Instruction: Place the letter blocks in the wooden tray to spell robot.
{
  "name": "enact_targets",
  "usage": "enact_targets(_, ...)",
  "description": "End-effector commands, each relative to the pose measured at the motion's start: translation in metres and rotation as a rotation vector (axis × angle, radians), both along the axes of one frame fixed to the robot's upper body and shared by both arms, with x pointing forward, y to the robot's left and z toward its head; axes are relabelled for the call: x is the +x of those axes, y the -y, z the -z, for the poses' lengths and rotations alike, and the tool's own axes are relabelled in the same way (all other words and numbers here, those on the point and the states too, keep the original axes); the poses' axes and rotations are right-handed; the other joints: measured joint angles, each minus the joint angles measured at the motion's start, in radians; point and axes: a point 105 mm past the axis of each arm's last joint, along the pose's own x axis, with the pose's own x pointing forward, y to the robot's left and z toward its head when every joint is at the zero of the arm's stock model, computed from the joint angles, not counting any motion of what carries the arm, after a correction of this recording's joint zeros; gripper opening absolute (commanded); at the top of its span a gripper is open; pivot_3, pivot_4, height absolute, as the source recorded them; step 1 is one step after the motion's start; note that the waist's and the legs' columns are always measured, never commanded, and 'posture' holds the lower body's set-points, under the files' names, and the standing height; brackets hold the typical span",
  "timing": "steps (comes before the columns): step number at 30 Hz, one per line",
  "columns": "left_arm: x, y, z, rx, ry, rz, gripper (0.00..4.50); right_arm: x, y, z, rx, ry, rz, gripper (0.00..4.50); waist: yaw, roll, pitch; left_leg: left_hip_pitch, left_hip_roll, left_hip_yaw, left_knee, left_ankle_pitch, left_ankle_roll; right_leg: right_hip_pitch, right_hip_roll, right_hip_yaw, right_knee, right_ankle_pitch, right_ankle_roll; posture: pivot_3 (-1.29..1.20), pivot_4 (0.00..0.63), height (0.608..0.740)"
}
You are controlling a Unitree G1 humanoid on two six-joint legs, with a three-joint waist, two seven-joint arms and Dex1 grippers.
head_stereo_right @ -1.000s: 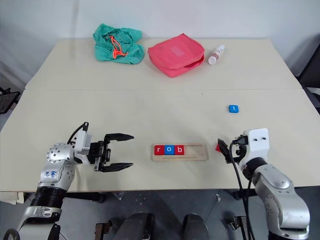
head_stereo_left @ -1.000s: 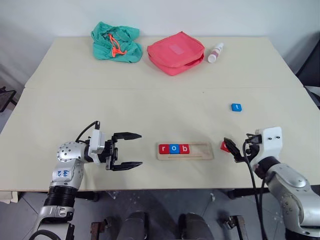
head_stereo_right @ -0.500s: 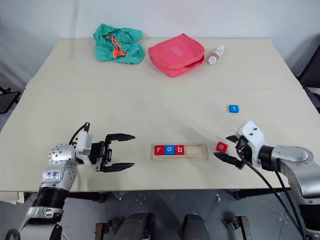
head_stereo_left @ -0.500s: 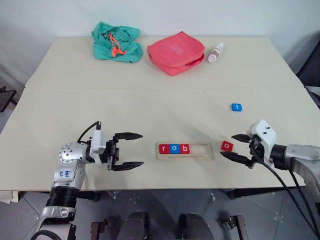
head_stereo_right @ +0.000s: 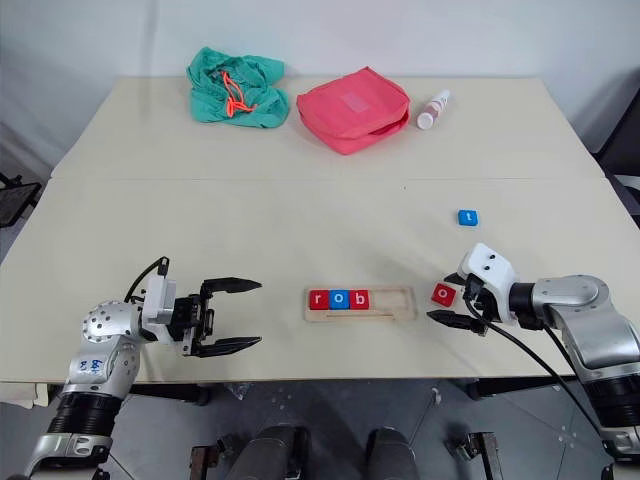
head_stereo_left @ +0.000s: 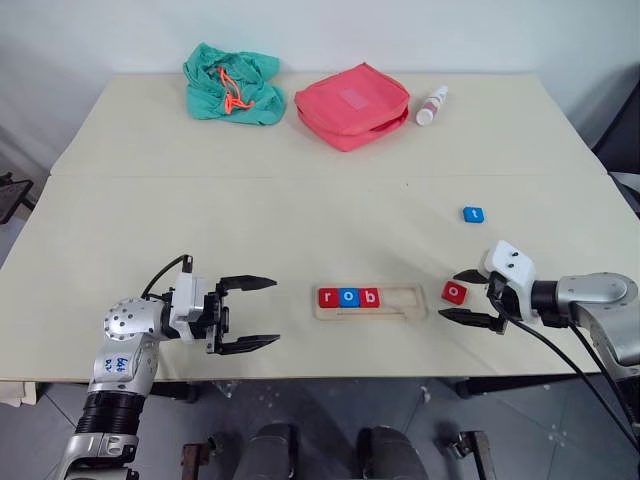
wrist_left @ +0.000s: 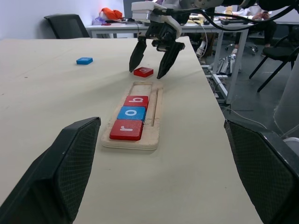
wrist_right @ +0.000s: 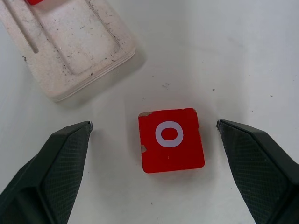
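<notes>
A second ago the right gripper (head_stereo_left: 466, 297) stood upright over the red o block (head_stereo_left: 454, 292), half hiding it; now it has turned to point down at a slant, jaws spread wide to either side of the block, which lies bare and untouched just past the tray (head_stereo_left: 370, 301). That looks like the line-up for the pick of the fourth letter. The left gripper (head_stereo_left: 250, 315) has sunk a little, jaws spread and empty. The tray is pale, scuffed wood with a shallow slot; r, o and b fill its left part, two places open. The blocks are flat, glossy squares with rounded corners, the o chipped at one edge. The blue t (head_stereo_left: 473, 214) sits well apart.
</notes>
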Motion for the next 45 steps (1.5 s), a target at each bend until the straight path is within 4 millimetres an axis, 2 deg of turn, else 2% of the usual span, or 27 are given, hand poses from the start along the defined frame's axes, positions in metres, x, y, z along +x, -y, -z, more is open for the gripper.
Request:
enact_targets(1,-0.001,-0.001,-0.008,-0.010,0.040,-0.004,4.50,0.003,-0.001,-0.014,-0.002,0.053,-0.006,4.46,0.000,0.000,0.000,0.000,0.000,0.000,0.000,0.000,0.000,0.000,0.000,0.000,0.000,0.000,0.000,0.00,0.150,0.740)
enact_targets(8,0.002,0.003,-0.008,-0.018,0.045,0.003,4.50,-0.005,0.000,-0.004,-0.032,0.029,-0.016,4.46,0.002,0.000,0.000,0.000,0.000,0.000,0.000,0.000,0.000,0.000,0.000,0.000,0.000,0.000,0.000,0.00,0.150,0.740)
enact_targets(11,0.002,0.004,-0.008,-0.020,0.045,0.006,4.50,-0.004,0.000,-0.004,-0.040,0.040,-0.012,3.62,0.001,0.000,0.000,0.000,0.000,0.000,0.000,0.000,0.000,0.000,0.000,0.000,0.000,0.000,0.000,0.00,0.150,0.740)
enact_targets(17,0.002,0.004,-0.008,-0.020,0.046,0.004,4.50,-0.004,0.000,-0.008,-0.036,0.043,-0.009,1.49,0.002,0.000,0.000,0.000,0.000,0.000,0.000,0.000,0.000,0.000,0.000,0.000,0.000,0.000,0.000,0.00,0.150,0.740)
enact_targets(21,0.001,0.003,-0.007,-0.020,0.042,0.004,4.50,-0.001,-0.010,-0.031,-0.026,0.088,-0.050,1.44,0.000,0.000,0.000,0.000,0.000,0.000,0.000,0.000,0.000,0.000,0.000,0.000,0.000,0.000,0.000,0.00,0.150,0.740)
enact_targets(26,0.001,0.001,-0.006,-0.016,0.039,0.007,4.50,-0.003,-0.040,-0.046,-0.009,0.089,-0.166,1.44,-0.001,0.000,0.000,0.000,0.001,0.000,0.000,0.000,0.000,0.000,0.001,0.000,-0.001,0.000,0.000,0.00,0.150,0.740)
enact_targets(29,0.001,0.000,-0.006,-0.013,0.041,0.005,4.50,-0.009,-0.066,-0.043,-0.010,0.054,-0.275,1.44,-0.002,0.000,0.000,0.000,0.000,0.000,0.000,0.000,0.000,0.000,0.000,0.000,-0.001,0.000,0.000,0.00,0.150,0.740)
enact_targets(31,0.001,0.000,-0.006,-0.013,0.042,0.003,4.50,-0.008,-0.074,-0.040,-0.023,0.046,-0.306,1.44,0.001,0.000,0.000,0.000,0.000,-0.001,0.000,0.000,0.000,0.000,0.000,0.000,-0.001,0.000,0.000,0.00,0.150,0.740)
enact_targets(39,-0.002,0.000,-0.005,-0.019,0.045,-0.018,4.50,0.002,-0.093,-0.028,-0.083,0.016,-0.384,1.44,-0.003,0.000,0.000,-0.001,0.000,-0.001,0.000,0.000,0.000,0.000,0.000,0.000,-0.001,0.000,0.000,0.00,0.150,0.740)
enact_targets(45,-0.006,-0.001,-0.004,-0.022,0.044,-0.040,4.50,0.009,-0.096,-0.024,-0.101,0.014,-0.413,1.44,-0.002,0.000,0.000,-0.001,0.000,-0.001,0.000,0.000,0.000,-0.001,0.000,-0.001,0.000,0.000,0.000,0.00,0.150,0.740)
